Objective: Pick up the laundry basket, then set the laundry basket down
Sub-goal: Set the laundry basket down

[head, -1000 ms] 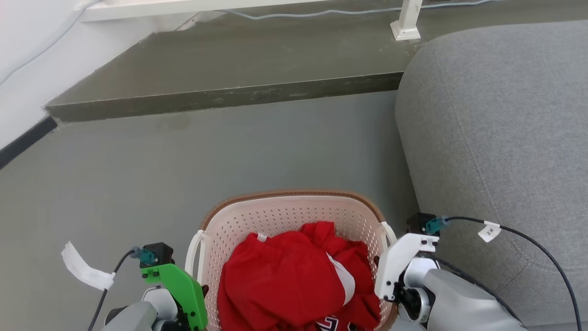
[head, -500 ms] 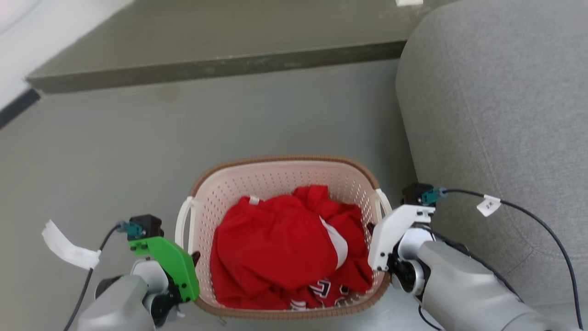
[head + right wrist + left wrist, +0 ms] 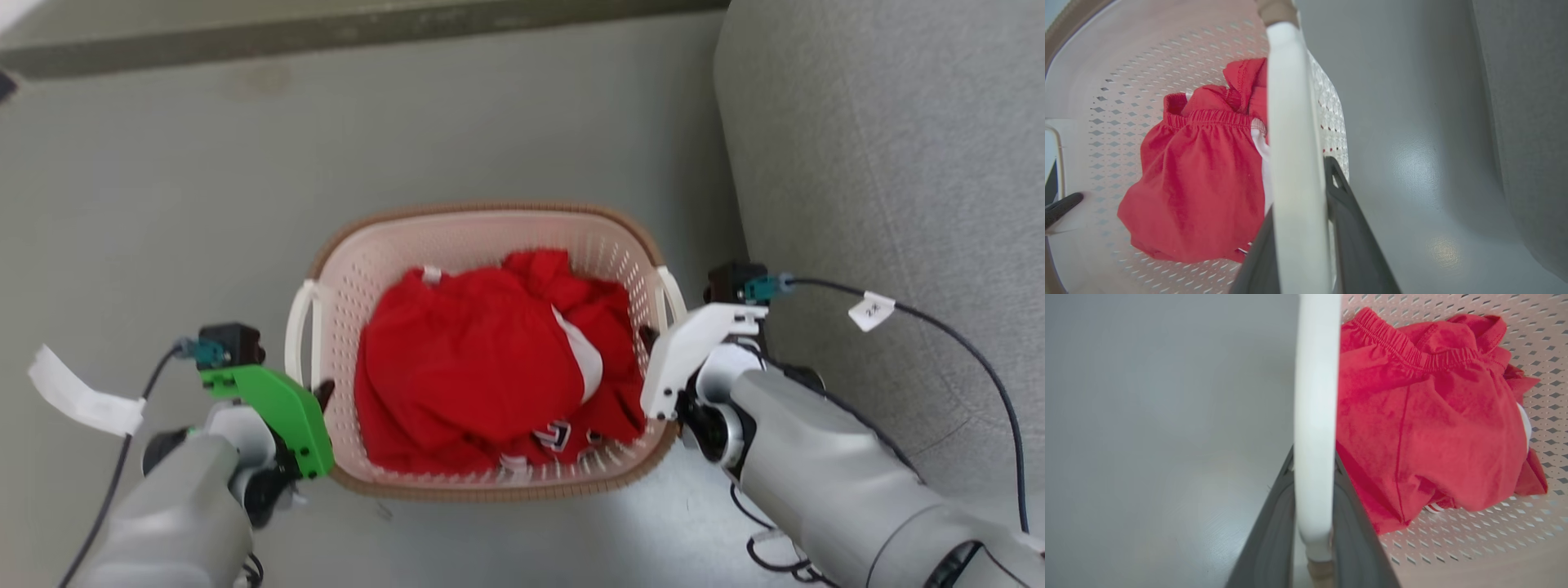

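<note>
The laundry basket [image 3: 482, 214], cream perforated plastic with a brown rim, sits low in the middle of the head view with red clothes [image 3: 473, 359] inside. My left gripper [image 3: 320, 394] is shut on its white left loop handle [image 3: 1314, 396], with a dark finger on each side of the loop. My right gripper [image 3: 649, 339] is shut on the right loop handle [image 3: 1294, 122] in the same way. Whether the basket's base touches the floor is hidden.
A grey sofa [image 3: 898, 163] stands close on the right of the basket. The edge of a dark raised step [image 3: 326, 33] runs across the far side. Grey floor [image 3: 163, 204] lies open to the left and ahead.
The head camera has tilted down, so the step and the basket have slid up the picture. Both grippers have stayed shut on the handles.
</note>
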### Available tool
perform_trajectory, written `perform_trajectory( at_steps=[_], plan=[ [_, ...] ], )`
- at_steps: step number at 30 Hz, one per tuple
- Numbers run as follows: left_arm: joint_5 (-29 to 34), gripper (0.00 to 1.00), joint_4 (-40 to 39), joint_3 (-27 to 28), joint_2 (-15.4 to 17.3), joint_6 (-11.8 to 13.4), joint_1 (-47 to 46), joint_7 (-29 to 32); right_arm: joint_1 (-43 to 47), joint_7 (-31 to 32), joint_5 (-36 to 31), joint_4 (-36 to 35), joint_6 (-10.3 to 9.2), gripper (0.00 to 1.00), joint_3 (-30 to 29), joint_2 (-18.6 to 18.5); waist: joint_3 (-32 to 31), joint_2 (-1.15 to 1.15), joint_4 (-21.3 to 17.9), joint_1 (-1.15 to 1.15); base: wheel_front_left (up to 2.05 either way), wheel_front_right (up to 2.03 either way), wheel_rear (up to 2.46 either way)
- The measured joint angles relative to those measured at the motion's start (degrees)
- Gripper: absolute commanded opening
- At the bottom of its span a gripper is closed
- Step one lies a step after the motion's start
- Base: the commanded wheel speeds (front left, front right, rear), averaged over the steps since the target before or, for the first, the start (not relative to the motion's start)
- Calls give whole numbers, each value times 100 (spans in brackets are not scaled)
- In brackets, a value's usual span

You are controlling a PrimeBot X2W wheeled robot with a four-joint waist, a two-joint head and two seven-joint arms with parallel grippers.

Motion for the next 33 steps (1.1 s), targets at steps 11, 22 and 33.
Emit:
perform_trajectory(
  at_steps=[11, 22, 33],
  plan=[
    [137, 0, -218, 27, 238, -1, -486, -204, -533, -143, 2, -52, -1, 0, 54, -12, 800, 0, 12, 0, 0, 0, 0],
    [138, 0, -514, 56, 414, -1, -872, -223, -1035, -263, 9, 67, 0, 0, 64, -11, 1511, 0, 28, 0, 0, 0, 0],
    [142, 0, -739, 144, 545, -1, -1404, -280, -1684, -398, 11, 266, 9, 0, 15, 21, 2317, 0, 82, 1, 0, 0, 0]
  ],
)
